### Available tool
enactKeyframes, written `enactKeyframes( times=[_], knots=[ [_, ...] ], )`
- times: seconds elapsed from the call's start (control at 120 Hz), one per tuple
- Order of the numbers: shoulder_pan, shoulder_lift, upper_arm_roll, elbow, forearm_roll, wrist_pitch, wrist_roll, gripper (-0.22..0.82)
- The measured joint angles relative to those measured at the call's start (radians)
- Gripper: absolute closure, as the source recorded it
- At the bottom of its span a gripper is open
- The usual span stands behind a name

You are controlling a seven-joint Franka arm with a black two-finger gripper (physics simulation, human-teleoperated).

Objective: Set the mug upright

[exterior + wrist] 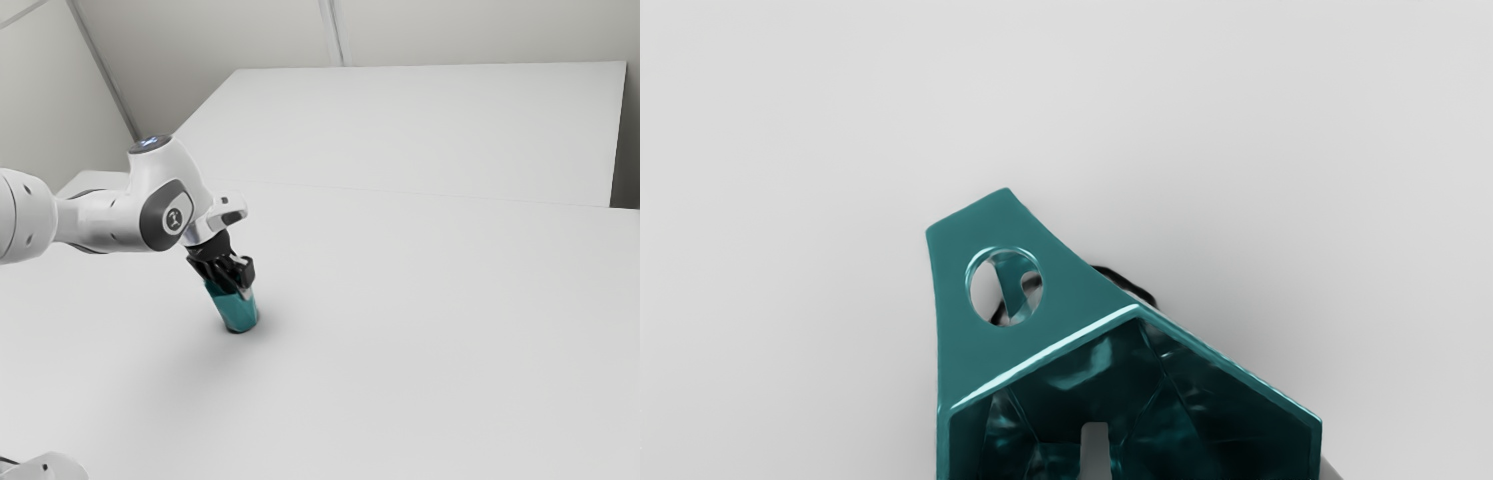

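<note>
White tabletop (450,330), grey walls (480,35), narrow wall strip (332,30), soft light

the arm (115,222) reaches in from the exterior view's left — bent at the wrist (165,180), the gripper (238,284) angled downward, tips toward that view's right.

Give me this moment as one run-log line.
mug: tilted, not upright | end effector: at rim | hold: unclear | task: unfinished
</note>
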Motion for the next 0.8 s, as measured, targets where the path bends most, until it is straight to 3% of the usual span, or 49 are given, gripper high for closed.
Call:
enactKeyframes(
  times=[0.125,0.3,0.583,0.8],
  knots=[
    [0.010,-0.003,0.000,0.000,0.001,0.003,-0.002,0.28],
    [0.032,-0.021,-0.003,0.007,0.001,-0.002,-0.004,0.16],
    [0.005,-0.103,-0.012,0.081,-0.002,-0.103,-0.005,0.07],
    [0.019,-0.105,-0.004,0.226,-0.010,-0.221,0.001,0.03]
  ],
)
